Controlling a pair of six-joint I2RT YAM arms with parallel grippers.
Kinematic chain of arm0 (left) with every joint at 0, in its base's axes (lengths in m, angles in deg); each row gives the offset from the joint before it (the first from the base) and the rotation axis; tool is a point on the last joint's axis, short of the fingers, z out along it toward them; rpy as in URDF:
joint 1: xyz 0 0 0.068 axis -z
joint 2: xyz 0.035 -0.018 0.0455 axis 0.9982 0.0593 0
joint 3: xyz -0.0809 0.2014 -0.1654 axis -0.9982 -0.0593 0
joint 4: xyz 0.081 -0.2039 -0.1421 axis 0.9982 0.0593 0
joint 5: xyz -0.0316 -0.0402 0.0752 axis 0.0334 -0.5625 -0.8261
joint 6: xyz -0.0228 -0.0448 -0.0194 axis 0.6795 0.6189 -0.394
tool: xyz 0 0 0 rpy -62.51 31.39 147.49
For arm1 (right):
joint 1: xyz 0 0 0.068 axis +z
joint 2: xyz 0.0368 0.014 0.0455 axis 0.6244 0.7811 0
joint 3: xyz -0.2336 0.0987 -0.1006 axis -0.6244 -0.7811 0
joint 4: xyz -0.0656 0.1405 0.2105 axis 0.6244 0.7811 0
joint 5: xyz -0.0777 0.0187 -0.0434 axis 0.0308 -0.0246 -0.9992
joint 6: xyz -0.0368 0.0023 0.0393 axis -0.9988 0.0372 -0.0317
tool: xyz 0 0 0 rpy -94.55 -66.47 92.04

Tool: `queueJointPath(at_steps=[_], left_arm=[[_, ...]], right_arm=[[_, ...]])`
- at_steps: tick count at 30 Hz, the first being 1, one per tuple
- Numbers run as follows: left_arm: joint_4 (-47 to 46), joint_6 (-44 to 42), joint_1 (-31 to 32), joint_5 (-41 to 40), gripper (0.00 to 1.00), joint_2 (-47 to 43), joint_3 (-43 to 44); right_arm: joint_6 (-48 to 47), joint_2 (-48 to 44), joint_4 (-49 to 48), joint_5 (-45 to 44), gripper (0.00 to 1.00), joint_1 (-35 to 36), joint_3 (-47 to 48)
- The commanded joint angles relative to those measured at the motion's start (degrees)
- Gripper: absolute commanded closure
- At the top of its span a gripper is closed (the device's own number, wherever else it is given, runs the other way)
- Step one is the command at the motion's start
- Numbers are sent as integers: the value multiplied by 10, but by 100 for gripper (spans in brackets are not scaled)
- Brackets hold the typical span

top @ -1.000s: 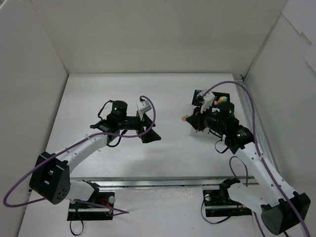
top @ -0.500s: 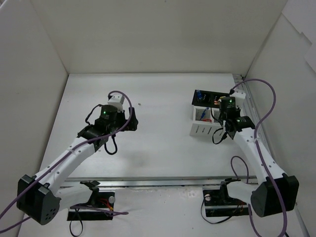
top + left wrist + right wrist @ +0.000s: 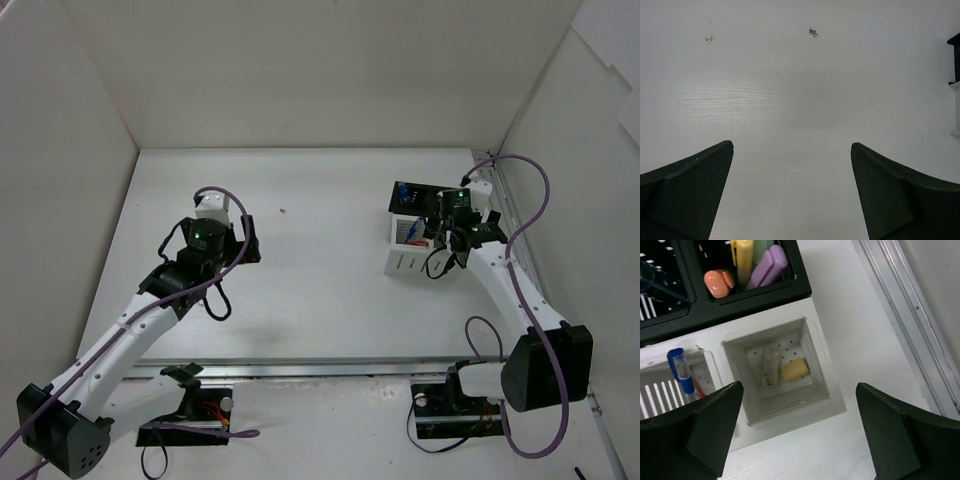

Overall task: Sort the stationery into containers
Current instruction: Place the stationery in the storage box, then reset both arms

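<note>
Both arms have shifted in the last half second. The left arm has drawn back toward the near-left corner of the tabletop, and the right arm has swung further over the containers by the right edge. The left pincer hangs over bare tabletop, fingers apart and holding nothing. The right pincer is spread just as wide and empty above the white box, which is joined to the black box on its far side.

Sorting looks close to finished: no loose stationery shows (one speck mid-tabletop is too small to name). The step in hand seems to be clearing away from the drop. That calls for rising straight up with fingers wide and off the rim, since a light box would slide at a nudge.

Markers stand on end in the black box. A blue-capped pen leans in the white compartment nearer the tabletop's middle. Two erasers lie flat and touching in the compartment nearer the right edge — the longer one's long axis runs roughly near edge to far edge, the yellower one skewed beside it.
</note>
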Motion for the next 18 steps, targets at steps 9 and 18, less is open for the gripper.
queueJointPath(at_steps=[9, 18], left_arm=[[66, 39, -1, -151, 0, -85, 19], [108, 71, -1, -245, 0, -176, -4]], right_arm=[[22, -159, -19, -46, 2, -10, -5], [34, -370, 13, -102, 2, -11, -70]])
